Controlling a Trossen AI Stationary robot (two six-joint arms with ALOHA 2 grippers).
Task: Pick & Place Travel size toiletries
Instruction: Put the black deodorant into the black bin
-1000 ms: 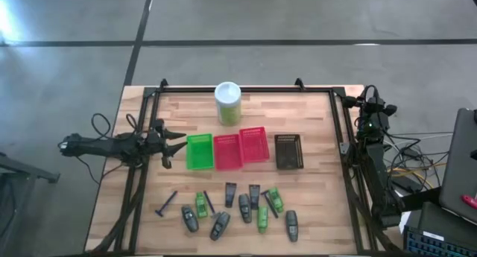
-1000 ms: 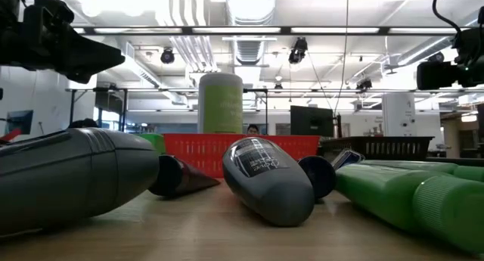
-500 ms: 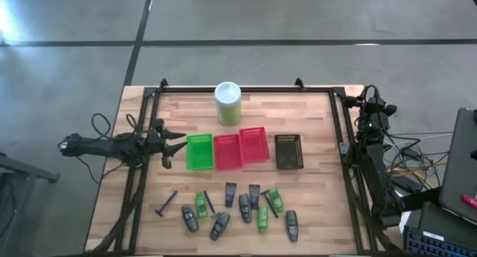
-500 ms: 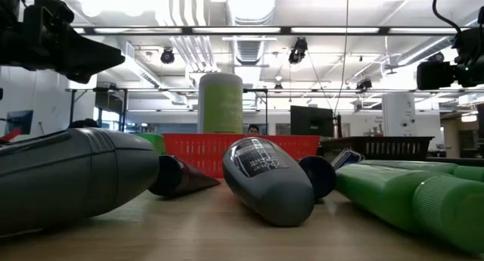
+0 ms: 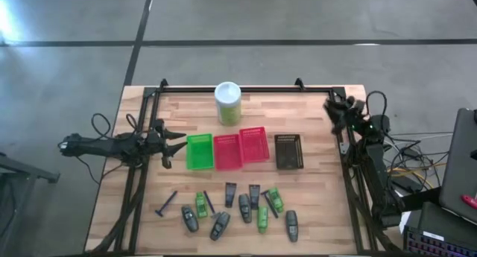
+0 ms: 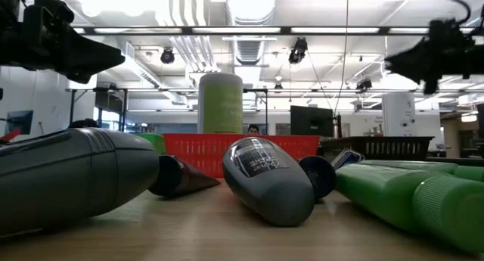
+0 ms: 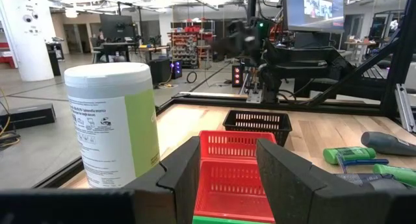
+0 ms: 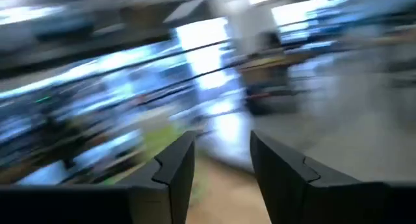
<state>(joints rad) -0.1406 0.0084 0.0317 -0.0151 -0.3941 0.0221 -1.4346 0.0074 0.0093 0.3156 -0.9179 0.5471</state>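
Note:
The travel size toiletries lie in a loose cluster near the table's near edge: green mini tubes (image 5: 262,216), grey oval bottles (image 5: 220,226) (image 6: 266,178), black flat tubes (image 5: 230,193) and thin razors (image 5: 165,203), all lying flat on the wood. My left gripper (image 5: 179,147) (image 7: 227,175) hovers open at the table's left side, level, pointing at the green basket. My right gripper (image 5: 332,108) (image 8: 221,165) is open, up in the air over the far right corner. Both are far from the toiletries.
Four mesh baskets stand in a row mid-table: green (image 5: 199,151), two red (image 5: 227,151) (image 5: 253,144), dark (image 5: 288,151). A tall pale-green canister with a white lid (image 5: 228,102) stands behind them. A black frame rail (image 5: 231,88) edges the table. Bare wood lies between baskets and toiletries.
My right gripper has swung from outside the far right corner toward the table's left, coming in over the table's right rail and turning as it went; its wrist view is smeared by the motion. The left arm and all objects have kept still.

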